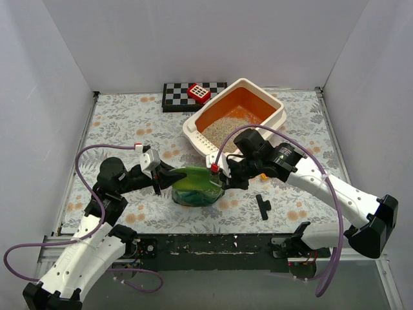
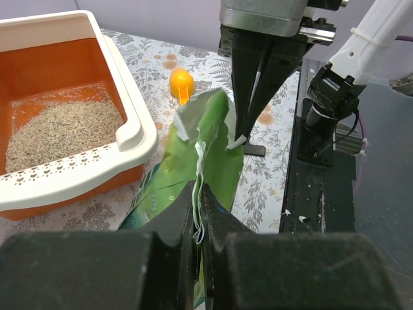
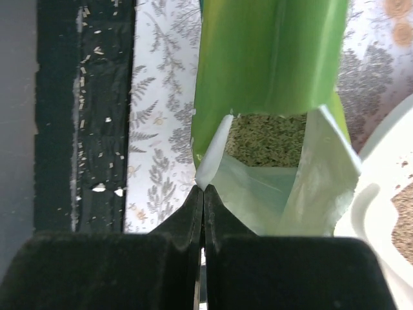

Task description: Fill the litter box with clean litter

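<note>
Right wrist: pincer [image 3: 203,191] on bag [image 3: 271,58] edge

The green bag [image 1: 197,187] stands just before the litter box [image 1: 192,133] — open table [image 1: 122,123] lies to their left.

A glossy green bag [image 1: 197,186] stands before me on the flowered cloth [image 1: 129,123], its top torn open and the pale lining showing at the mouth. Past it, my left wrist view shows a small orange-yellow scoop [image 2: 182,84] lying on the cloth, apart from the bag. At the far edge a black-and-white checkerboard [image 1: 177,95] carries a red block [image 1: 199,93]. A black T-shaped piece [image 1: 262,206] lies to the bag's right. Pale specks dot the black strip [image 1: 213,247] nearest me.
</note>
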`<control>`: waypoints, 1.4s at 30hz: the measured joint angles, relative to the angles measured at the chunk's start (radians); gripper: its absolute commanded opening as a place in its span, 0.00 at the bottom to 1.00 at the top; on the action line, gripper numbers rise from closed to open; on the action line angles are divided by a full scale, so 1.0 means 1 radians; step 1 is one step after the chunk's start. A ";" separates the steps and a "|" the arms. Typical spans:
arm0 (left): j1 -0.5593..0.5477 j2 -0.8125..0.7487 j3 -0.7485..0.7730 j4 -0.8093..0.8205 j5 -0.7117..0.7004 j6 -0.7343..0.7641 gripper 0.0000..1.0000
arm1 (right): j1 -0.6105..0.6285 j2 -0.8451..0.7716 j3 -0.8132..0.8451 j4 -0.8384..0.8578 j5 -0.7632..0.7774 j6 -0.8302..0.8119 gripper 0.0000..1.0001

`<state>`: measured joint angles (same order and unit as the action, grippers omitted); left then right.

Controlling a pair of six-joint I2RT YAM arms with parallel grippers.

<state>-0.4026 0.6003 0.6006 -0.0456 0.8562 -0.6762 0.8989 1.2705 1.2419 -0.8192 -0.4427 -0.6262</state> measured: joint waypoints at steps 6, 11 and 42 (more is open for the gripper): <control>-0.007 0.005 0.000 -0.019 0.002 0.000 0.00 | 0.000 -0.062 -0.053 -0.005 -0.074 0.051 0.02; -0.009 0.003 0.000 -0.023 0.003 0.000 0.00 | 0.000 -0.103 -0.046 -0.043 -0.091 0.087 0.36; -0.005 -0.032 -0.018 -0.003 -0.013 -0.001 0.00 | -0.001 0.002 0.151 -0.030 -0.008 0.179 0.01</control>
<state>-0.4080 0.5686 0.5827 -0.0486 0.8429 -0.6773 0.8978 1.2728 1.3933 -0.8494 -0.4507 -0.4469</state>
